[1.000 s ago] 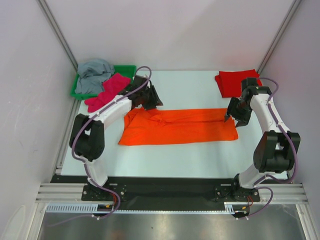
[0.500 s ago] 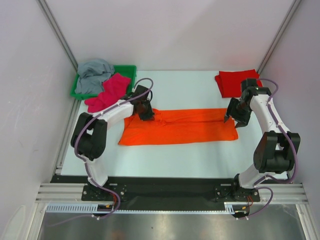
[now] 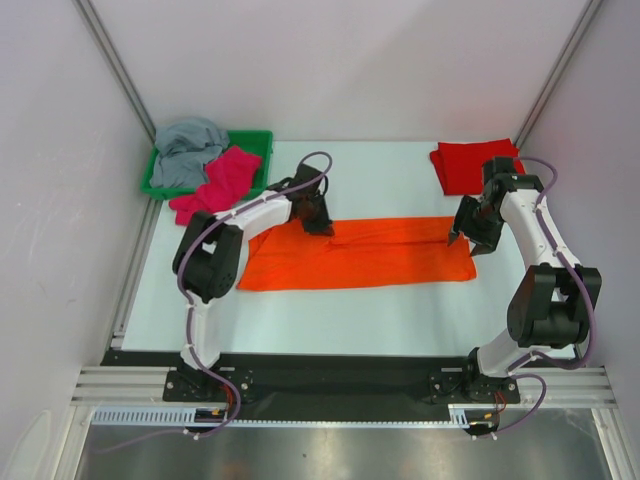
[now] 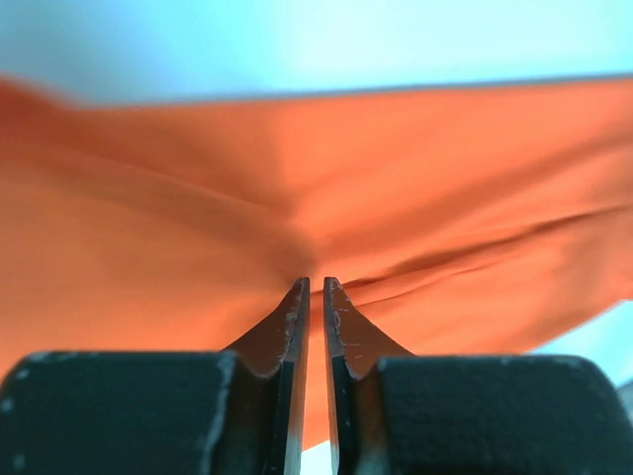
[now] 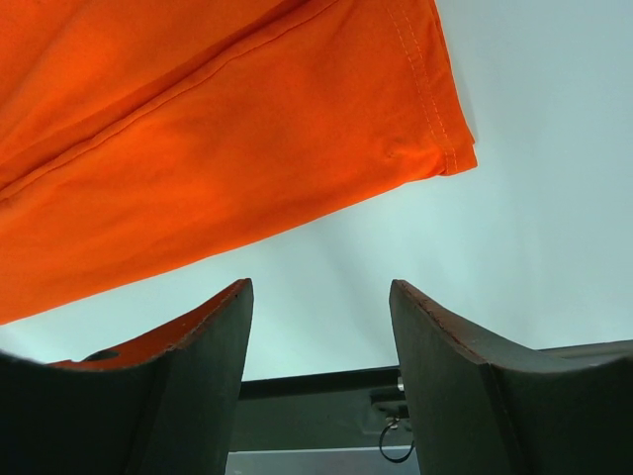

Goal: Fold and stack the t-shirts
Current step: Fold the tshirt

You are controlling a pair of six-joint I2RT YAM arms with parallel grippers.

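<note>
The orange t-shirt (image 3: 380,252) lies folded into a long band across the middle of the table. My left gripper (image 3: 318,215) is shut on a pinch of its upper left part; in the left wrist view (image 4: 316,282) creases in the orange cloth (image 4: 445,198) run to the nearly closed fingertips. My right gripper (image 3: 468,238) is open and empty, just above the shirt's right end; in the right wrist view (image 5: 321,287) the shirt's hemmed corner (image 5: 435,148) lies ahead of the fingers. A folded red t-shirt (image 3: 470,165) sits at the back right.
A green tray (image 3: 258,140) stands at the back left with a grey t-shirt (image 3: 188,150) in it and a magenta pink t-shirt (image 3: 215,185) hanging over its front edge. White walls and metal posts enclose the table on three sides.
My left gripper has moved right along the orange shirt's upper edge, drawing the upper left cloth with it. The right arm has not moved.
</note>
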